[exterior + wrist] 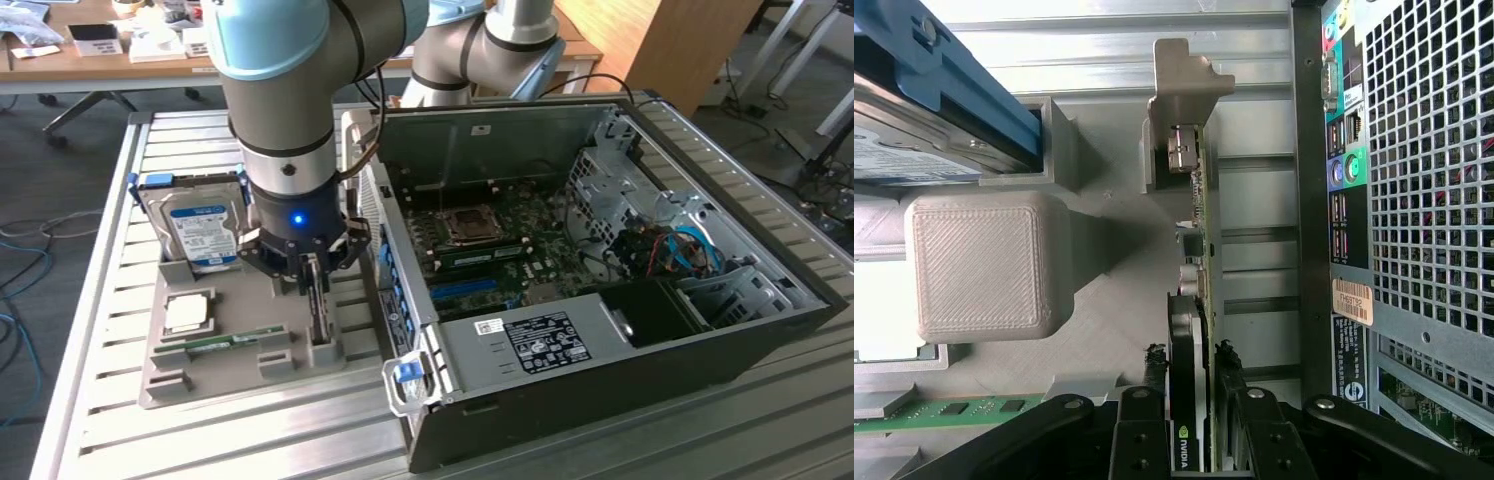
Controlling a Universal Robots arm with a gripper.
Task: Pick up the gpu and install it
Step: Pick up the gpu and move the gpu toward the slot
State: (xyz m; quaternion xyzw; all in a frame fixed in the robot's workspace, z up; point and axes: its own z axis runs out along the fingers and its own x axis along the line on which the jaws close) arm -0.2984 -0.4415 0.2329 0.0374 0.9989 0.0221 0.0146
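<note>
The gpu (1201,230), being held on edge by a grey holder (1179,80) so both faces are being exposed, is being clamped by the closed tool (1190,355).

Grey tubular arm (283,100), pale blue joint caps (320,40), blue-lit black wrist (296,215), black pincer (312,292).

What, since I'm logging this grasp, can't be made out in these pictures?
- Wrist view: the gpu shows edge-on, faces unseen, near end cut off by the picture edge.
- Exterior view: the tool covers the gpu's upper part.
- Exterior view: the arm hides one edge of the hard drive.
</note>
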